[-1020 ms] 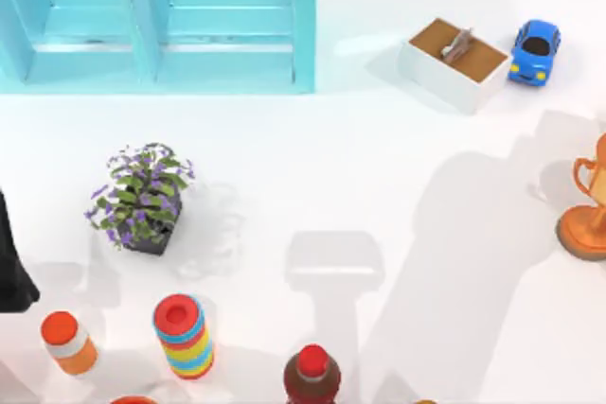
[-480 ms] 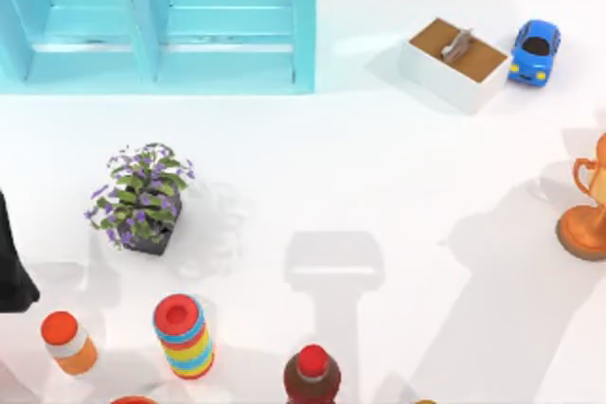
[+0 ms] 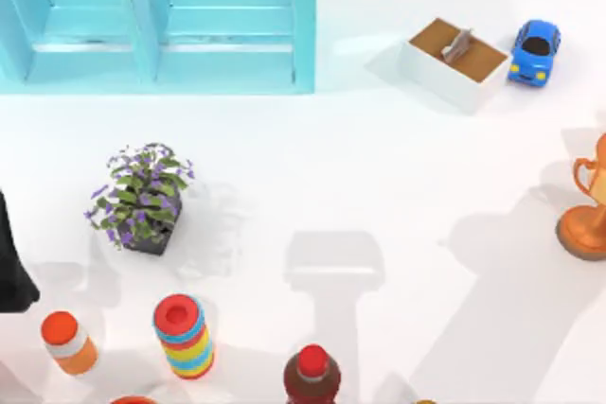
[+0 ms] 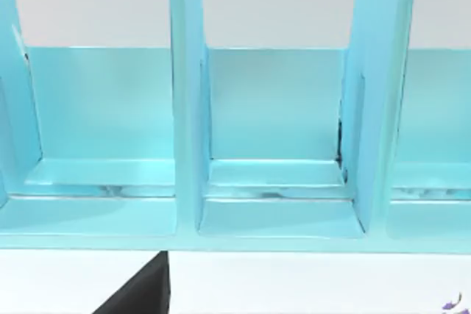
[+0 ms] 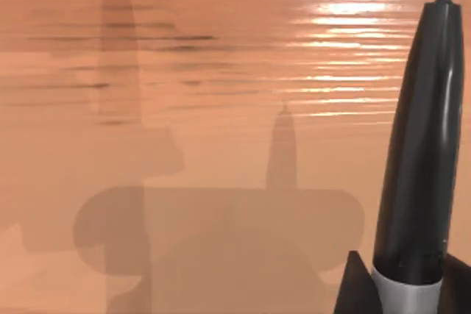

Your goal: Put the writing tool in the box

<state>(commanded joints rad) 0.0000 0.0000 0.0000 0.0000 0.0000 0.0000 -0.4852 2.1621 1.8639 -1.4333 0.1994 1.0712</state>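
Black-capped marker pen [image 5: 421, 159] upright before a glossy brown wooden surface [image 5: 184, 93]; shadows across it

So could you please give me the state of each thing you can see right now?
marker pen: black end up, seen close in the right wrist view.
white box: brown-topped, grey tissue sticking out, no pen in it.
blue toy car: on its wheels, beside the box.
potted plant: upright.
trophy: upright at the table's right edge.
red-capped bottle: upright, capped.
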